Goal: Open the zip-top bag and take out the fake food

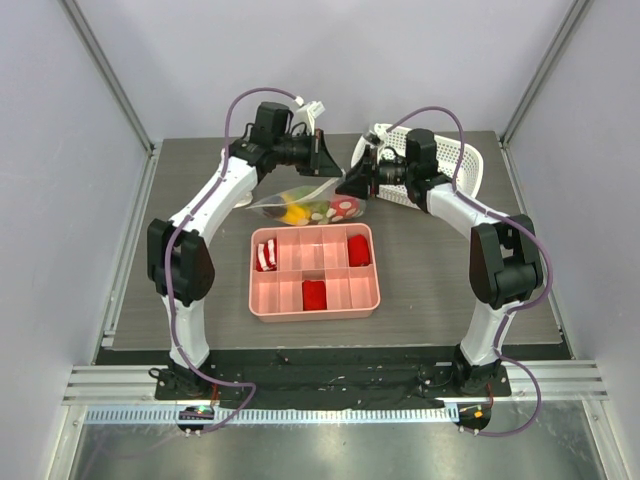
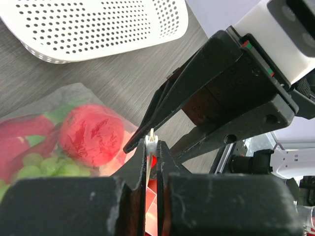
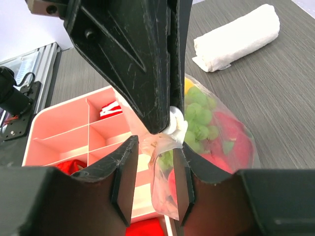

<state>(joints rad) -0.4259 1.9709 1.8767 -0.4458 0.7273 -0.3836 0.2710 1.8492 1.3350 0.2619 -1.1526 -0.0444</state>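
Grey tabletop (image 1: 430, 270), behind the pink tray (image 1: 313, 315): left gripper (image 2: 151, 143) pinches the zip edge of the zip-top bag (image 1: 285, 203). Right gripper (image 3: 155, 147) stands parted around it, fake food (image 1: 300, 211) inside.

Left fingers (image 2: 134, 169) tight on the edge of the zip-top bag (image 2: 69, 96), red fake food (image 2: 91, 133) inside

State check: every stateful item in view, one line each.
left tool, shut on the top edge of the zip-top bag
right tool, open, bag plastic in the gap
zip-top bag, top edge held up, zip open or shut unclear
fake food, inside the bag
pink tray, flat on the table, three compartments filled
white cloth, rolled up
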